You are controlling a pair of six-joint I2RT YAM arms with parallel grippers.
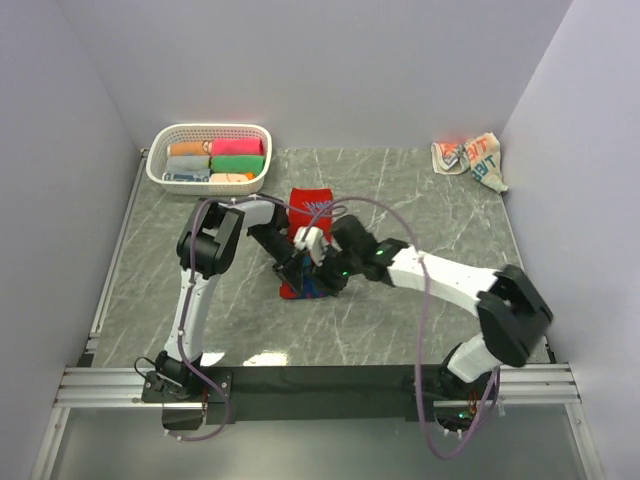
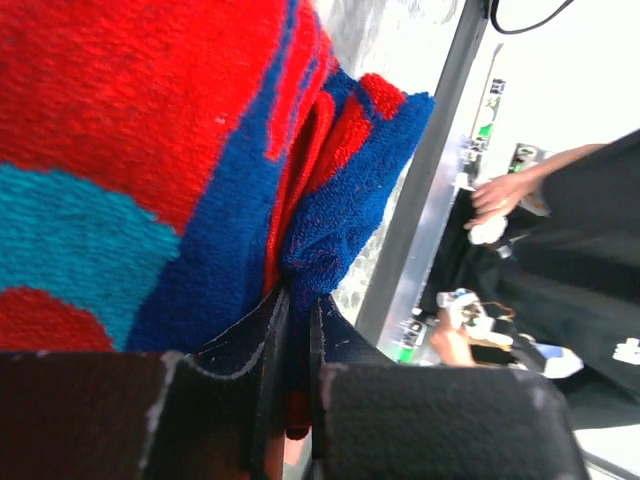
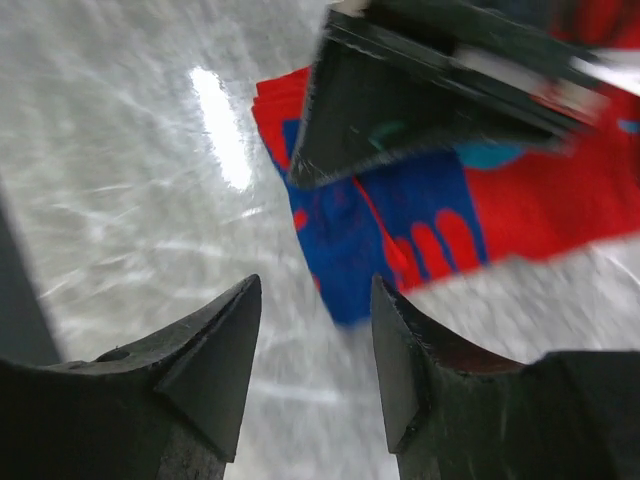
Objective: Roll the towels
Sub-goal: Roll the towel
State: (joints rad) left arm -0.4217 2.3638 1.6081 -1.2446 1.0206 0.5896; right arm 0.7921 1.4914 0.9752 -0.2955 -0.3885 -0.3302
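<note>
The left tool (image 2: 298,305) is pinched together on a fold at the blue end of the red towel (image 2: 130,90), with the cloth squeezed between its two pads. Just beside it, the right tool (image 3: 315,295) has its fingers apart with nothing between them, above the bare bench (image 3: 120,150) at the towel's blue corner. That view is smeared, so I cannot tell whether it touches the cloth.

From above, both tools crowd over the near end of the towel and hide it. Only the red far end shows, lying flat in the middle of the bench.

Two towels lie loose: this one, and a cream towel (image 1: 470,158) crumpled in the far right corner, well apart.

A white basket (image 1: 157,165) sits at the far left corner. It holds what I count as six rolled towels (image 1: 238,163) in two rows, orange, red, green and grey among them. The nearest rolls are partly cut off by the rim.
</note>
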